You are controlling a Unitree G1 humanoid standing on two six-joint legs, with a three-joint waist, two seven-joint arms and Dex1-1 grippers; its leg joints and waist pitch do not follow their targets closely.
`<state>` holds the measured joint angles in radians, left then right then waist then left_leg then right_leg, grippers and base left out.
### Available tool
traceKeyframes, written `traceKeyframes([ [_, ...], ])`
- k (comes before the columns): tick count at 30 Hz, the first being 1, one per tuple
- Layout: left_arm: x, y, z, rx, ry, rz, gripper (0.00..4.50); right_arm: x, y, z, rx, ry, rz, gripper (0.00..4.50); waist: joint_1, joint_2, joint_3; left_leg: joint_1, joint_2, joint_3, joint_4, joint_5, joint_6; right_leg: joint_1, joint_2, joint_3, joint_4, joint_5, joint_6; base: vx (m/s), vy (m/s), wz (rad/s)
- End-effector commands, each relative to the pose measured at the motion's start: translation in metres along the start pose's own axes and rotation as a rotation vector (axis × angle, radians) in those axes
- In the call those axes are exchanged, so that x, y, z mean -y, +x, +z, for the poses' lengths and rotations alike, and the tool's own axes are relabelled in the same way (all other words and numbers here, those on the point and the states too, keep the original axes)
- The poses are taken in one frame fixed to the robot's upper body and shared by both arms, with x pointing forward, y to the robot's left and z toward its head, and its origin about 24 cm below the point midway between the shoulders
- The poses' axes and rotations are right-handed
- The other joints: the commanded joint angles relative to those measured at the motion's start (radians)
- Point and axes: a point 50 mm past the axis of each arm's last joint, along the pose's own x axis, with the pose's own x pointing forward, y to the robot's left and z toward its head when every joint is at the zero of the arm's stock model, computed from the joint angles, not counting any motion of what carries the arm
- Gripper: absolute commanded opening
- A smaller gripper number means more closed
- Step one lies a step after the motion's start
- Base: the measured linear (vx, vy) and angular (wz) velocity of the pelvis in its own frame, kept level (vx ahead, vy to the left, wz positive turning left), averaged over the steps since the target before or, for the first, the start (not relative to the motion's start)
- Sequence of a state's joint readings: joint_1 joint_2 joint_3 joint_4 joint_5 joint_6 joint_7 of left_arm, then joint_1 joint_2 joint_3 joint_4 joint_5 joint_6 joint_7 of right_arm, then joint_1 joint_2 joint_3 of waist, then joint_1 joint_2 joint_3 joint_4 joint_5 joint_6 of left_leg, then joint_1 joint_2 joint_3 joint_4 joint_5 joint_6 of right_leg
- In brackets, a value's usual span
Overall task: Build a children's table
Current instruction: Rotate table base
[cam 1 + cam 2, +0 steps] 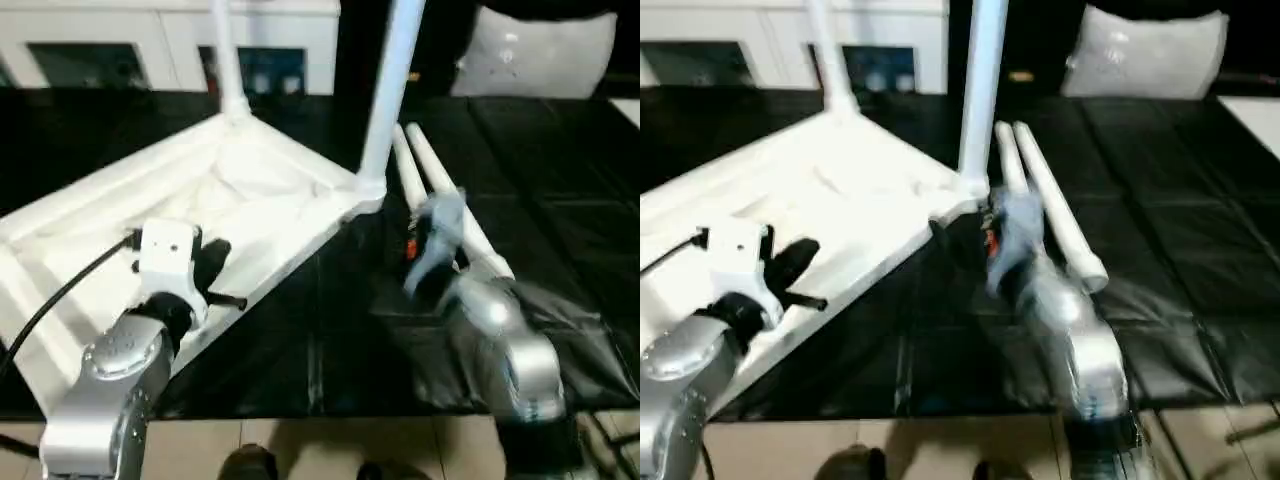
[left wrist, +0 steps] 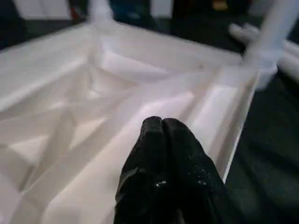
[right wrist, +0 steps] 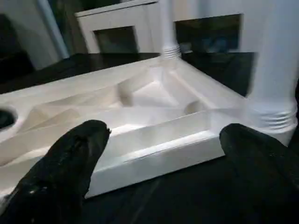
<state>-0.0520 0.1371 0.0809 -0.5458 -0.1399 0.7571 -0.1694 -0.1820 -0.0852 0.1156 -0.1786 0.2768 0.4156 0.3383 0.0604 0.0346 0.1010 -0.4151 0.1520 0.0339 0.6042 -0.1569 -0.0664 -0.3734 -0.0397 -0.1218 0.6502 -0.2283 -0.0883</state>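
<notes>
The white tabletop [image 1: 250, 190] lies upside down on the black mat, its ribbed underside facing up. Two white legs stand upright in its corner sockets, one at the far corner [image 1: 228, 60] and one at the right corner [image 1: 385, 100]. Two loose legs [image 1: 440, 185] lie side by side on the mat just right of that corner. My left gripper [image 1: 215, 265] is shut with nothing in it and hovers over the tabletop's near edge; its fingers [image 2: 163, 140] are pressed together. My right gripper [image 3: 163, 135] is open and empty, low over the mat beside the loose legs, and faces the tabletop's right corner.
White cabinets [image 1: 100, 40] with dark openings line the back. A pale plastic bag [image 1: 540, 50] sits at the back right. The black mat [image 1: 560, 180] stretches to the right, and pale floor [image 1: 330, 450] begins at its front edge.
</notes>
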Motion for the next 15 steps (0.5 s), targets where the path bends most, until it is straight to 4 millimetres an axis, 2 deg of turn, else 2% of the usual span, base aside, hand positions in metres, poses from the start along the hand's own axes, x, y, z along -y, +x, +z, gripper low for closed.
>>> traceKeyframes([
  [1,0.007,0.001,0.002,0.012,0.010,-0.002,0.08,0.002,-0.007,0.005,0.001,-0.027,-0.050,4.50,0.010,0.013,-0.056,-0.019,0.028,-0.070,-0.127,-0.584,0.056,0.032,-0.087,0.080,-0.065,-0.259,-0.169,-0.053,-0.168,0.72],
  [2,0.009,0.002,0.000,0.005,0.023,-0.006,0.08,0.002,-0.009,0.005,-0.006,-0.025,-0.059,4.50,0.034,-0.039,-0.057,0.044,-0.050,0.020,0.084,-0.303,0.047,-0.013,-0.213,0.067,-0.222,-0.741,-0.058,-0.113,-0.173,0.59],
  [3,0.011,0.004,-0.002,-0.011,0.028,-0.007,0.08,0.003,-0.011,0.004,-0.014,-0.029,-0.075,4.50,0.025,-0.041,-0.039,0.033,-0.044,0.033,0.156,-0.161,0.047,-0.029,-0.252,0.065,-0.261,-0.906,0.023,-0.113,-0.173,0.59],
  [4,0.011,0.005,-0.001,0.001,0.020,0.009,0.08,0.002,-0.012,0.004,-0.020,-0.033,-0.074,4.50,0.021,-0.032,-0.039,-0.019,-0.043,0.030,0.178,-0.097,0.039,0.008,-0.261,0.068,-0.239,-0.938,0.122,-0.029,-0.119,0.32],
  [5,0.010,0.006,0.000,0.011,0.018,0.024,0.08,0.001,-0.013,0.004,-0.026,-0.036,-0.074,4.50,0.040,-0.038,-0.060,-0.064,-0.021,0.027,0.174,-0.157,0.046,0.070,-0.308,0.086,-0.176,-0.694,0.260,0.021,-0.081,0.47],
  [6,0.009,0.007,0.000,0.006,0.031,0.043,0.08,0.001,-0.014,0.004,-0.034,-0.044,-0.077,4.50,0.049,-0.049,-0.071,-0.067,-0.014,0.024,0.174,-0.194,0.062,0.083,-0.330,0.102,-0.168,-0.578,0.253,0.021,-0.081,0.47],
  [7,0.008,0.007,0.000,0.000,0.037,0.051,0.08,0.001,-0.014,0.005,-0.036,-0.047,-0.079,4.50,0.044,-0.041,-0.077,-0.070,-0.003,0.011,0.183,-0.219,0.060,0.109,-0.366,0.092,-0.160,-0.385,0.182,-0.046,-0.038,0.62],
  [8,0.007,0.008,0.000,-0.004,0.041,0.057,0.08,0.002,-0.013,0.005,-0.036,-0.044,-0.087,4.50,0.043,-0.033,-0.077,-0.064,0.004,0.008,0.179,-0.215,0.047,0.113,-0.375,0.074,-0.163,-0.307,0.148,-0.057,0.014,0.55],
  [9,0.006,0.008,0.000,-0.005,0.042,0.064,0.08,0.002,-0.013,0.005,-0.036,-0.042,-0.095,4.50,0.047,-0.023,-0.075,-0.039,0.022,0.014,0.146,-0.169,0.031,0.109,-0.348,0.011,-0.172,-0.188,0.039,-0.057,0.014,0.55],
  [10,0.004,0.008,0.000,-0.011,0.041,0.076,0.08,0.002,-0.013,0.006,-0.036,-0.045,-0.097,4.50,0.052,0.003,-0.077,-0.010,0.042,0.015,0.078,-0.091,0.061,0.118,-0.290,-0.053,-0.173,-0.140,-0.083,-0.054,0.053,0.61],
  [11,0.002,0.008,0.001,-0.011,0.048,0.080,0.08,0.003,-0.012,0.006,-0.034,-0.040,-0.097,4.50,0.036,0.037,-0.076,0.078,0.070,0.030,-0.020,-0.099,0.067,0.069,-0.142,-0.047,-0.136,-0.188,-0.107,-0.048,0.110,0.45],
  [12,0.001,0.008,0.002,-0.008,0.054,0.077,0.08,0.002,-0.012,0.007,-0.037,-0.043,-0.098,4.50,0.021,0.047,-0.075,0.072,0.102,0.012,-0.050,-0.130,0.102,0.047,-0.075,-0.049,-0.073,-0.149,-0.087,-0.048,0.110,0.45],
  [13,-0.003,0.006,0.003,-0.007,0.057,0.057,0.08,0.002,-0.011,0.007,-0.053,-0.047,-0.097,4.50,0.018,0.060,-0.085,0.090,0.152,0.004,-0.073,-0.258,0.088,0.019,-0.066,-0.007,-0.043,-0.087,-0.051,-0.044,0.121,0.21],
  [14,-0.004,0.005,0.003,-0.013,0.053,0.040,0.08,0.002,-0.010,0.007,-0.067,-0.060,-0.092,4.50,0.016,0.054,-0.077,0.079,0.149,0.004,-0.085,-0.395,0.024,0.020,-0.073,0.027,-0.050,-0.038,-0.049,-0.043,0.087,0.19],
  [15,-0.004,0.004,0.003,-0.017,0.050,0.032,0.24,0.002,-0.009,0.007,-0.072,-0.067,-0.088,4.50,0.020,0.044,-0.063,0.086,0.113,0.037,-0.086,-0.547,-0.053,0.010,-0.083,0.050,-0.083,-0.087,-0.048,-0.043,0.087,0.19],
])
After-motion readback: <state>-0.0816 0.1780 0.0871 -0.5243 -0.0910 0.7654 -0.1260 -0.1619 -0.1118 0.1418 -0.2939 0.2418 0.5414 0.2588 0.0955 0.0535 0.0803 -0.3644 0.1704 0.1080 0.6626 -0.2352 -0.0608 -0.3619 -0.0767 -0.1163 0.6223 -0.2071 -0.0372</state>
